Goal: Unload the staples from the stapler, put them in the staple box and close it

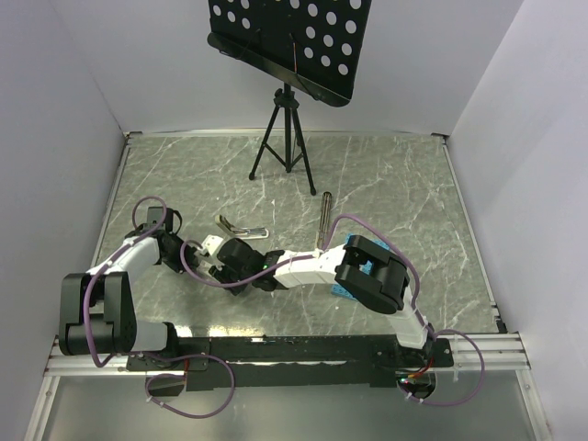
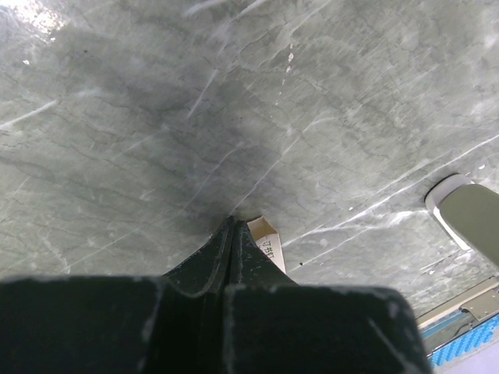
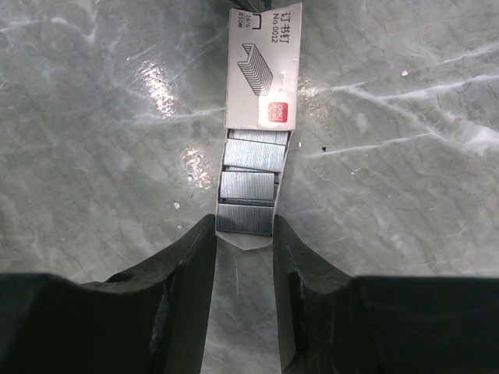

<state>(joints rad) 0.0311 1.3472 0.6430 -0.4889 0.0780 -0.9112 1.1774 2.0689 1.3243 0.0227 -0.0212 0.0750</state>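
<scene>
The stapler (image 1: 241, 227) lies open in a V on the marble table, apart from both grippers. A small white staple box (image 3: 261, 70) lies on the table with its inner drawer pulled out. The drawer shows strips of silvery staples (image 3: 245, 187). My right gripper (image 3: 243, 227) has a fingertip against each side of the drawer's near end. My left gripper (image 2: 232, 224) is shut with the thin card of the box's sleeve between its fingers, and its tip sits at the box's far end (image 2: 269, 238). In the top view the box (image 1: 210, 245) lies between the left gripper (image 1: 197, 249) and the right gripper (image 1: 223, 258).
A long dark metal bar (image 1: 325, 217) lies right of the stapler. A blue perforated tray (image 1: 360, 269) lies partly under my right arm. A black tripod stand (image 1: 287, 138) holding a dotted board stands at the back. White walls enclose the table.
</scene>
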